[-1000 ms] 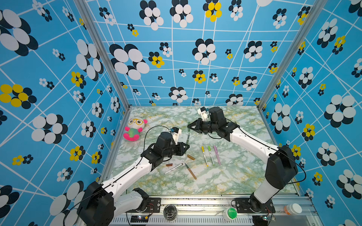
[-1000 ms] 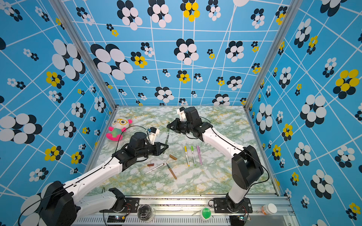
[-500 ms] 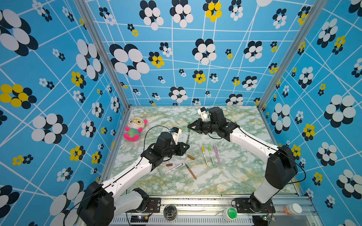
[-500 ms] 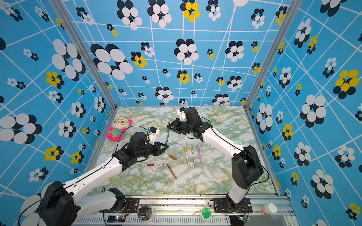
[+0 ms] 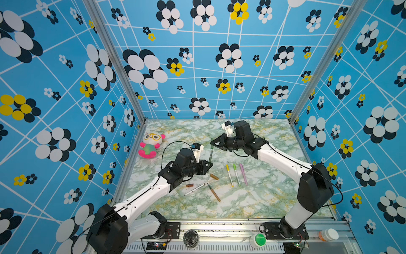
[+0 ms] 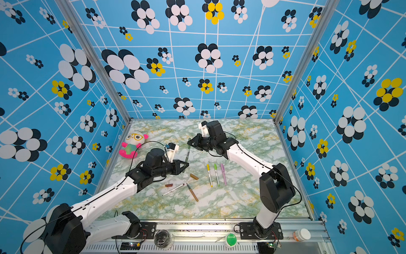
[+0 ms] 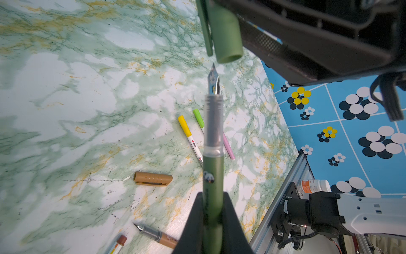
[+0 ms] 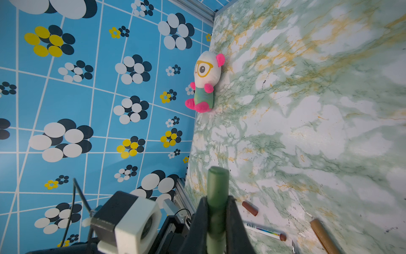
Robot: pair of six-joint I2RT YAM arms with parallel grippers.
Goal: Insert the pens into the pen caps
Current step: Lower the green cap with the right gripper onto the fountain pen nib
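One pen (image 7: 213, 176), nib nr cap (image 7: 226, 33) rim (midair)

I'm getting bright, diffuse light everywhere; shadows on the table (image 5: 263, 198) are showing faint. Both top views are bowing the walls (image 5: 66, 88) at the edges. My wrist cameras are blurring the close green pen (image 7: 213, 176) and cap (image 8: 217, 184).

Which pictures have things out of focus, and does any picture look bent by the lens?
Left wrist view: the green pen is soft near the lens, its nib sharper; the green cap is slightly blurred. Right wrist view: the cap is blurred, the plush toy sharp. Both top views: sharp overall, but the wall posts splay outward, a wide-lens look.
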